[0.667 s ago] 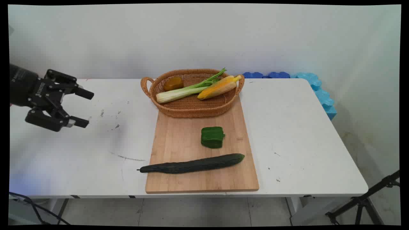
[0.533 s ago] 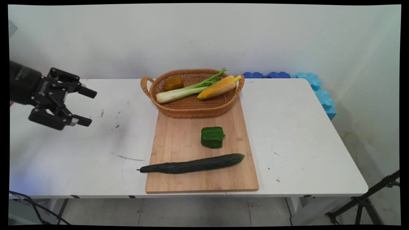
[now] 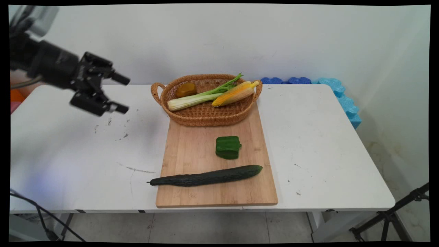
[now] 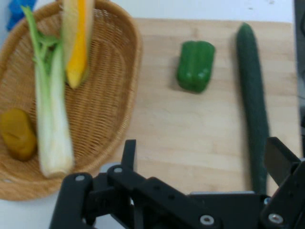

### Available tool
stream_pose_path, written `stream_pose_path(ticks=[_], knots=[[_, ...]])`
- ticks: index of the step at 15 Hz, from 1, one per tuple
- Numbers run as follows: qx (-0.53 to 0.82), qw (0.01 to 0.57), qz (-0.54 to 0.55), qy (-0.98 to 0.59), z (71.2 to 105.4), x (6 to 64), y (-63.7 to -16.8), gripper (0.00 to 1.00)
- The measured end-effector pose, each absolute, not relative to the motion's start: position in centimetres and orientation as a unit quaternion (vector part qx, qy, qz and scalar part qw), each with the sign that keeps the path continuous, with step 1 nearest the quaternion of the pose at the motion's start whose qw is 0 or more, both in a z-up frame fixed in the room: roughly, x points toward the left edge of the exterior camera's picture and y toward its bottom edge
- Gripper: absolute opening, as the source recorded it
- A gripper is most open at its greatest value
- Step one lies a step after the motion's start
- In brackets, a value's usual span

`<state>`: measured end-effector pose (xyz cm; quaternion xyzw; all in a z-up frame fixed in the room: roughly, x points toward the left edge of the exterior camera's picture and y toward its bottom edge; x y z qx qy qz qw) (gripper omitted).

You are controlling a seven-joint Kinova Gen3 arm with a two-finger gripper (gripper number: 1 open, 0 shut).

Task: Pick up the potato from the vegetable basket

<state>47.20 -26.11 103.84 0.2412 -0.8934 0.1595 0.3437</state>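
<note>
From the main view we find the gripper (image 3: 121,94) raised above the left part of the worktop (image 3: 68,161), its two fingers spread wide with nothing between them, pointing toward the basket (image 3: 161,94). It touches nothing. The basket is the nearest thing ahead of it, just beyond the fingertips and lower, resting on the far end of the board (image 3: 192,151). Inside the basket lie a celery stalk (image 3: 192,99), a corn cob (image 3: 233,94) and a brown lump (image 3: 186,90) we cannot identify. Further from the gripper, on the bare board, sit a pepper (image 3: 228,147) and, beyond it toward the worktop's near edge, a cucumber (image 3: 205,176) whose stem end overhangs the board's edge. As for progress, we judge that nothing has been picked up: everything lies at rest, well apart from the gripper.

In the hand view the gripper (image 4: 205,162) again shows its fingers apart and empty. The basket (image 4: 119,95) lies ahead and to the left, with the celery (image 4: 52,129), corn (image 4: 78,47) and brown lump (image 4: 18,133) in it. The board (image 4: 167,133) fills the middle; the pepper (image 4: 195,64) is straight ahead and the cucumber (image 4: 252,105) runs up past the right finger.

We can read no writing or brand in either view; small lettering on the gripper's body is too blurred to make out.
</note>
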Motion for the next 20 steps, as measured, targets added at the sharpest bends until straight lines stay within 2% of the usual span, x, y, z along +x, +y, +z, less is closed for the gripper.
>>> stream_pose_path(ticks=[10, 15, 20], knots=[[0.289, 0.275, 0.224, -0.889, 104.2, 43.7, -38.1, 1.00], [0.322, 0.231, 0.244, -0.885, 102.6, 43.2, -44.0, 1.00], [0.366, 0.188, 0.245, -0.878, 99.2, 42.7, -49.6, 1.00]])
